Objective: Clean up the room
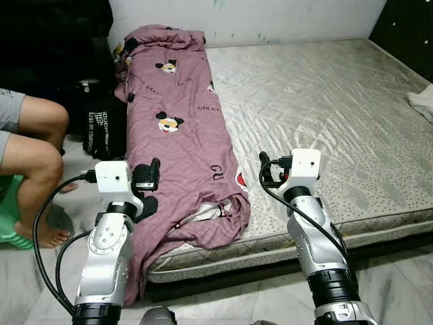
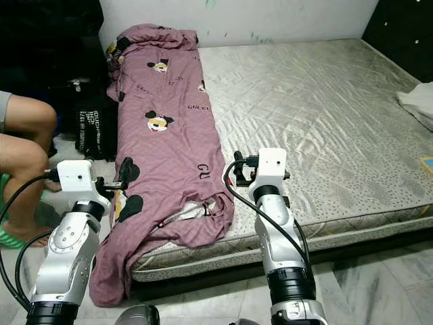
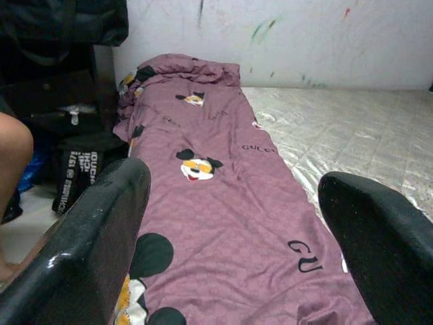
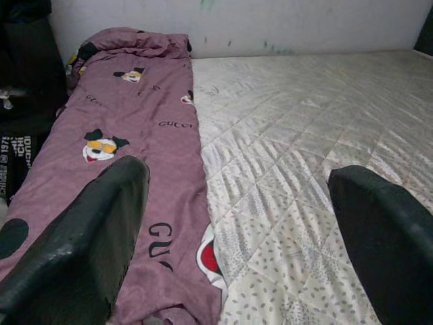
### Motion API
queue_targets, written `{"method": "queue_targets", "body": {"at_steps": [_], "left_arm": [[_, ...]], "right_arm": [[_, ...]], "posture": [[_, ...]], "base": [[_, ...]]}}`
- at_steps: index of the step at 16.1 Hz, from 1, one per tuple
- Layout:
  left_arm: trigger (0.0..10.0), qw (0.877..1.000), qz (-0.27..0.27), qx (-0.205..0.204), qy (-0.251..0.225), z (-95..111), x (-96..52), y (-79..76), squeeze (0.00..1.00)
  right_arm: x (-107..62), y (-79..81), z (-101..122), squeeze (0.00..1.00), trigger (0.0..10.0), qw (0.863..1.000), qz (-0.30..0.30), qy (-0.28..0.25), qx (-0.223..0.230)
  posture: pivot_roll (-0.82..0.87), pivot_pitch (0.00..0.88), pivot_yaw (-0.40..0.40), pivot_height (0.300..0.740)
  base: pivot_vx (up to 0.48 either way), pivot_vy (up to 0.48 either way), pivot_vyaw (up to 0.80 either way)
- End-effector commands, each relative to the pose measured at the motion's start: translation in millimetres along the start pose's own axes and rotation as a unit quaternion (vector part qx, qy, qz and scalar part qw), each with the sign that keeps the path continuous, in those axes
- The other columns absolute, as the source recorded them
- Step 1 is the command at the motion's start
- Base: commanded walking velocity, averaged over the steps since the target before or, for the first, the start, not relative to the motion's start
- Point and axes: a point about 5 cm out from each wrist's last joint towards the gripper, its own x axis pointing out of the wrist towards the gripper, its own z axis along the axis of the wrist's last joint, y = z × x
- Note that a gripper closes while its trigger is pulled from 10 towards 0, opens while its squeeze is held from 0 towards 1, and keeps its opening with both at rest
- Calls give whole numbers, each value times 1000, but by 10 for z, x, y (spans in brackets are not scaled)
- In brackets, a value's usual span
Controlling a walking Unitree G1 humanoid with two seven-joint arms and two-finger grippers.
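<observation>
Left eye view: a long mauve cartoon-print cotton blanket [image 1: 183,142] lies bunched along the left edge of the bare quilted grey mattress [image 1: 325,115], its near end spilling to the floor. It looks soft, light and floppy; the rumpled near corner seems best to pinch. Left gripper [image 1: 150,186] and right gripper [image 1: 268,169] hover, fingers apart. Its hanging underside is hidden.

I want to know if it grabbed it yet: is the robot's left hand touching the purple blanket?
Apart. The left wrist view shows the left gripper with open fingers above the purple blanket, nothing pinched.
</observation>
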Motion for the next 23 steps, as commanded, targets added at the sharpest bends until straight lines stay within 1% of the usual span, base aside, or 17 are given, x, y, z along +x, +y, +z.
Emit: {"method": "queue_targets", "body": {"at_steps": [1, 3, 11, 16, 19, 23], "left_arm": [[10000, 1000, 6, -3, -4, 39, 10, 13, 0], [10000, 1000, 6, -4, -1, 37, 7, 16, 0], [10000, 1000, 13, -7, -3, 61, 29, 12, 0], [10000, 1000, 16, -10, -7, 79, 53, -6, 0], [10000, 1000, 19, -13, -7, 74, 54, -7, 0], [10000, 1000, 22, -16, -5, 69, 59, 2, 0]], "right_arm": [[5, -10, 41, 0, 10000, 1000, -5, -4, 4], [-2, -5, 39, 0, 10000, 1000, -4, -3, 6], [14, -12, 43, 0, 10000, 1000, -1, -2, 8], [22, -28, 48, 0, 10000, 1000, -1, -3, 8], [19, -20, 60, 0, 10000, 1000, 6, -8, 15], [20, -9, 56, 0, 10000, 1000, 10, -8, 13]], "posture": [[49, 35, -37, 740], [49, 42, -36, 728], [47, 45, -42, 640], [45, 40, -48, 636], [46, 37, -50, 636], [47, 38, -49, 636]], "base": [[0, 0, 0], [0, 0, 0], [0, 0, 0], [0, 0, 0], [0, 0, 0], [0, 0, 0]]}}
